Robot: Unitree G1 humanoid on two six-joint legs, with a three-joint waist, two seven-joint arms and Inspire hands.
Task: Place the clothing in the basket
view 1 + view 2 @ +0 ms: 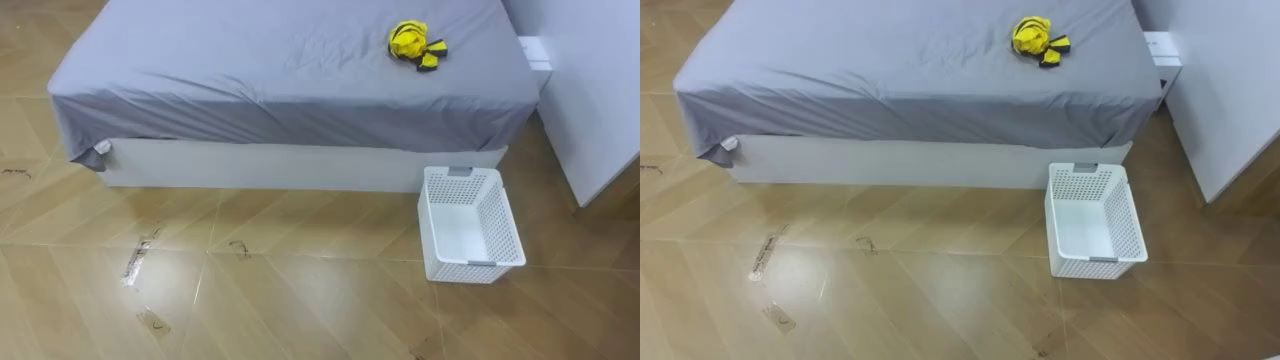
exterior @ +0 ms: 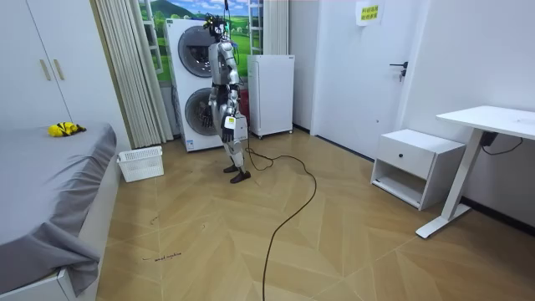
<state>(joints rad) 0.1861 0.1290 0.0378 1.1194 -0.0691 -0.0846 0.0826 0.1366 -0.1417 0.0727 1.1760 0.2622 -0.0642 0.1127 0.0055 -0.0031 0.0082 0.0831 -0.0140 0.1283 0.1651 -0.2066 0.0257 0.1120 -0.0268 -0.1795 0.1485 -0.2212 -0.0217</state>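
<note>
Clothes [image 1: 414, 45] bunched on bed [image 1: 250, 70], ahead and rightward, well apart from hands [image 2: 231, 124]; right-side reach nearer; basket [image 1: 470, 225] below, same side; hands' spread or closure: both open

Yellow sign [image 2: 366, 12] high on door [image 2: 347, 75]: print too small to read.

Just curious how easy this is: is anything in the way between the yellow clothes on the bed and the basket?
Nothing visible. The yellow and black clothes lie on the grey bed; the white basket stands open on the floor beside it, only bare sheet and the bed's edge between.
</note>
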